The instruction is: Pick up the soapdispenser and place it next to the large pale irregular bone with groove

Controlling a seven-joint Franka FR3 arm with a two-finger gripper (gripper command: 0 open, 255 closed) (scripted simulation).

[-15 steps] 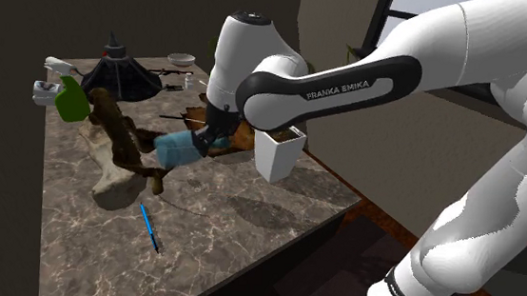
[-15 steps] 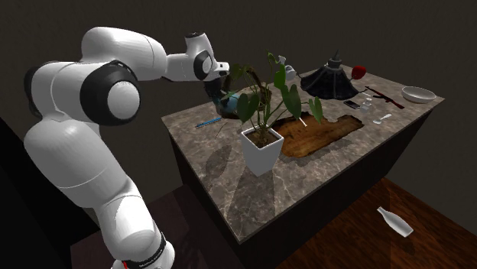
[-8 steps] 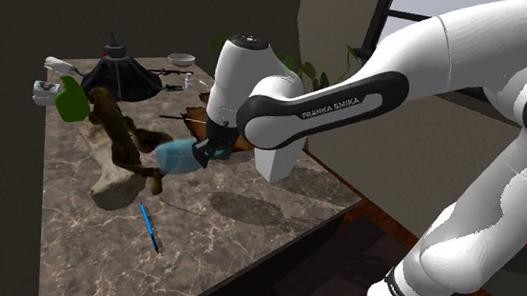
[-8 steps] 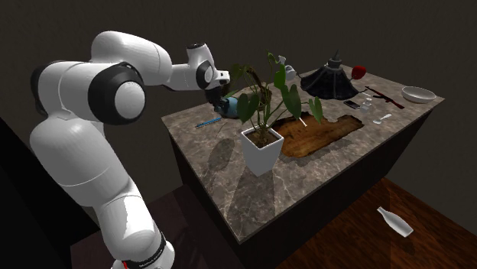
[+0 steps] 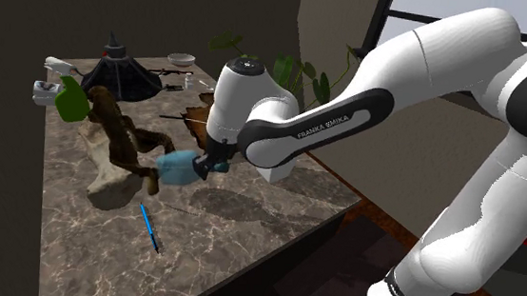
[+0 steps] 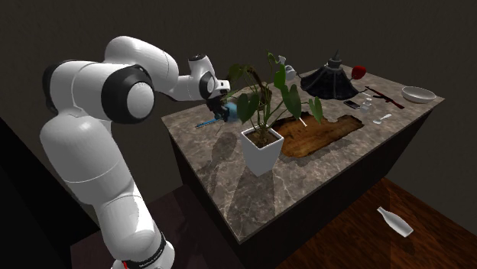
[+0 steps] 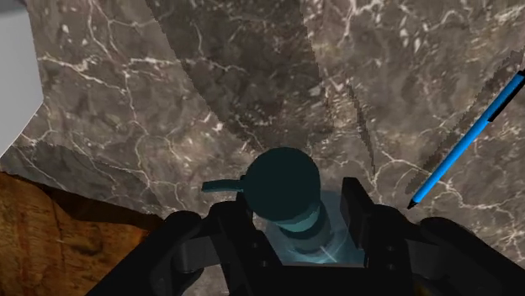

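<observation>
One blue soap dispenser (image 5: 176,168), one blue pen (image 5: 148,227) and one pale bone (image 5: 108,189) were visible. The gripper (image 7: 299,206) pinched the soap dispenser between its fingers, holding it above the marble surface (image 5: 246,232), near the bone.

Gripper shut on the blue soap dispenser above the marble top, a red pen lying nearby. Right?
No: the pen is blue, not red, as the wrist view shows. The gripper is indeed shut on the blue soap dispenser above the marble top.
</observation>
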